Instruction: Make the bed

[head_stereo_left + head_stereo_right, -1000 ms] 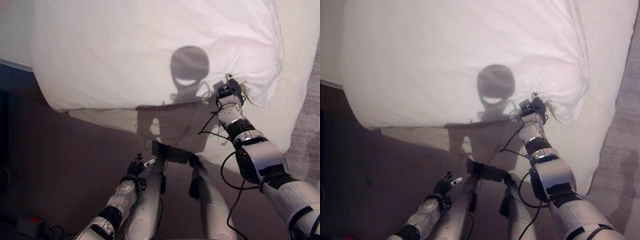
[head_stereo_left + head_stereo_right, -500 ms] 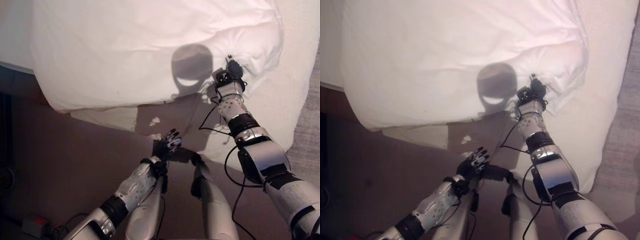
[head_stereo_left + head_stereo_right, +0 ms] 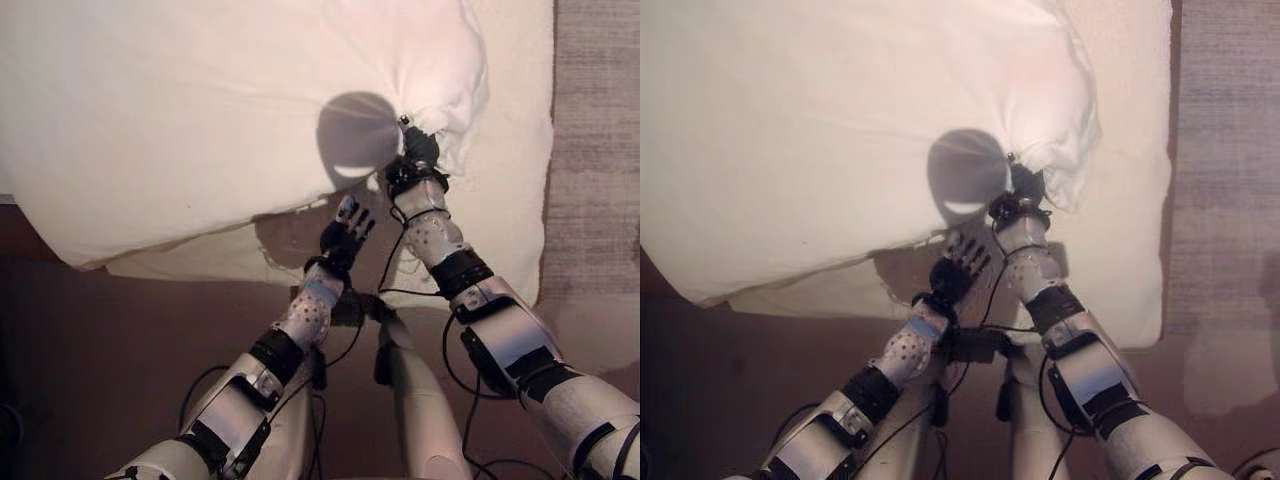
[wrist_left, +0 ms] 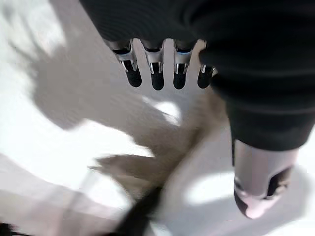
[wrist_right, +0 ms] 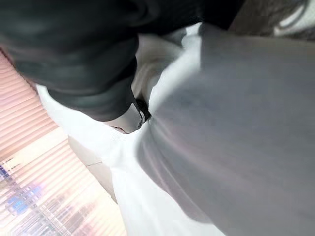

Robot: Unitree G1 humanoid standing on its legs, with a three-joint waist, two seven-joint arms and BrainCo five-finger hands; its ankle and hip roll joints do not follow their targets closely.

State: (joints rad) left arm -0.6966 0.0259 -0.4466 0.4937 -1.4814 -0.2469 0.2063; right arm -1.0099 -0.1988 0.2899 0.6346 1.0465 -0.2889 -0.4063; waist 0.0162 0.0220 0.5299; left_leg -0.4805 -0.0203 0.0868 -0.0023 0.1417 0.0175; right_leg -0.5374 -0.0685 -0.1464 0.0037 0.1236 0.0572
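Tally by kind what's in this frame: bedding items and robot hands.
Pillow: 1
Sheet: 1
Hands: 2, the left hand with straight fingers by the pillow's edge, the right hand bunching the pillow's corner
Total: 4

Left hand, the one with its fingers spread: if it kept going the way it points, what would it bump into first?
Most likely the white pillow. The left hand points up and away with open fingers toward the pillow's lower edge, near where the right hand bunches the cloth. How far above the bed it hangs is unclear.
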